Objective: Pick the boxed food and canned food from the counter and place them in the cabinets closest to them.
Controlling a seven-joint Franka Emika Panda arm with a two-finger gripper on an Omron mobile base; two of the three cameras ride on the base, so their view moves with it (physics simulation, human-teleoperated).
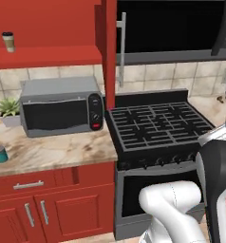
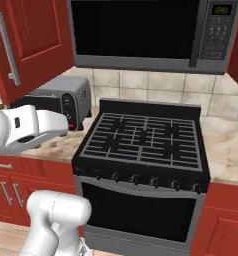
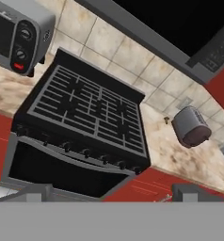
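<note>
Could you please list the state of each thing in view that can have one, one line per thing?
canned food: upright on the counter, not yet moved.
paper cup: upright on the open red shelf, lid on.
toaster oven: door shut.
stove: oven door shut, nothing on the grates.
microwave: door shut.
red wall cabinet door: swung open.
hand: open, holding nothing.

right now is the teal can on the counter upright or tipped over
Upright. In the left base view the canned food stands on end on the counter, silvery top rim facing up, left of the toaster oven.
</note>
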